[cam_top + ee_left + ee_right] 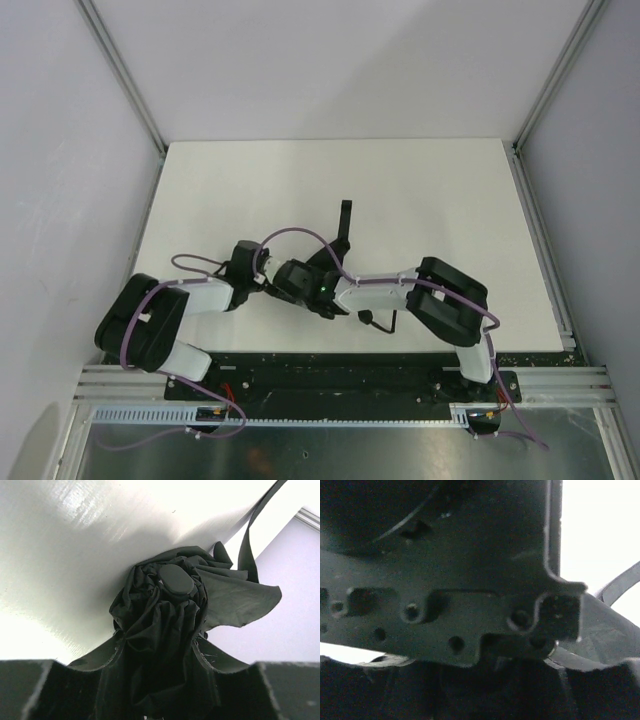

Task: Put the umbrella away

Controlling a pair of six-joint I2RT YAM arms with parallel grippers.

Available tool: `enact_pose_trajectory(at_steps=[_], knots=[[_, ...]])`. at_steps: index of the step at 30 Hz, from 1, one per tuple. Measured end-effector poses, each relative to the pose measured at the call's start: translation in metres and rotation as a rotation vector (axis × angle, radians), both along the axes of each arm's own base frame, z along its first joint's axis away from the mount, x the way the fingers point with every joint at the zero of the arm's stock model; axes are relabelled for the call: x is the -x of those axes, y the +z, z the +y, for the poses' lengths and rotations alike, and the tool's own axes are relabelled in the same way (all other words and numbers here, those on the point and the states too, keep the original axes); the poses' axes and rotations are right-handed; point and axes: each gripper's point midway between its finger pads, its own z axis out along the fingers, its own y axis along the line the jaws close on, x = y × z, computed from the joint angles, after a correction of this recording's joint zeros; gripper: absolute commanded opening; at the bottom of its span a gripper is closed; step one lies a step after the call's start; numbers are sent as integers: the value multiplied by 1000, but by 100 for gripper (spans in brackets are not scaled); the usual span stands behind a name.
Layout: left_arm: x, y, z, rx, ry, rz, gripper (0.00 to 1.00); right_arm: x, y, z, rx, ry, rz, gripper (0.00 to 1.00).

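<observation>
Site: a white, glossy tabletop (250, 190), with glare patches in the left wrist view. Pale grey walls (60, 150) enclose it on three sides, and slanted aluminium posts (120, 70) stand at the two far corners. A metal rail frame (340, 385) runs along the near edge and carries both arm bases. Purple cables (300, 235) loop over the arms.

Task item: the umbrella (165, 615) is near the middle of the tabletop, towards the near edge, where the two arms meet. Its black canopy is bunched in loose folds around an oval end cap (176, 580). One flap of fabric fans out to the right, and a narrow strap (247, 545) trails up and away over the white surface.

Left pincer (156, 665): clamped on the umbrella, with the bundled fabric filling the gap between its two dark fingers.

Right pincer (297, 280): pressed close against the left one. Its wrist view is filled by dark, out-of-focus hardware, so I cannot tell whether it is touching the umbrella; it is half open and closing.
</observation>
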Motion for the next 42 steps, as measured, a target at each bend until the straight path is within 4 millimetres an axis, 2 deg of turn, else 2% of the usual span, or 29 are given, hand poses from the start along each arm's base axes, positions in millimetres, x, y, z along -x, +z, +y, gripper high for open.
enact_pose_trajectory(at_steps=[3, 4, 6, 7, 9, 11, 13, 15, 18, 23, 27, 32, 38, 42], knots=[[1, -1, 1, -7, 0, 10, 0, -4, -4, -3, -5, -18, 1, 10], [1, -1, 1, -11, -1, 14, 0, -5, -4, -3, -13, -27, 6, 5], [0, -1, 1, -21, -5, 15, 1, -5, -5, -4, -28, -22, 23, 1], [0, -1, 2, -27, -10, 14, 7, -6, -5, -4, -37, -18, 36, 1], [-3, 1, 1, -40, -14, 11, 31, -6, -7, -3, -81, -16, 89, 0], [-6, 1, 2, -59, -21, 9, 62, -7, -9, -2, -130, -11, 154, 0], [-8, 0, 6, -93, -34, -5, 87, -10, -10, 0, -195, -2, 232, 0], [-10, 2, 11, -104, -31, -12, 96, -13, -11, 1, -259, 2, 306, 0], [-22, 12, 24, -137, -18, -73, 99, -13, -17, 1, -342, 11, 432, 0], [-24, 18, 51, -182, 16, -121, 99, -13, -21, 3, -480, 26, 623, 0], [-24, 25, 59, -174, 28, -164, 99, -13, -19, 6, -582, 50, 758, 0], [-15, 22, 50, -141, -6, -172, 99, -14, -13, 3, -694, 70, 914, 0], [-10, 29, 25, -95, -58, -208, 99, 7, -12, 0, -726, 84, 1082, 0], [-5, 19, 13, -88, -83, -172, 99, 16, -11, -3, -736, 83, 1160, 0]])
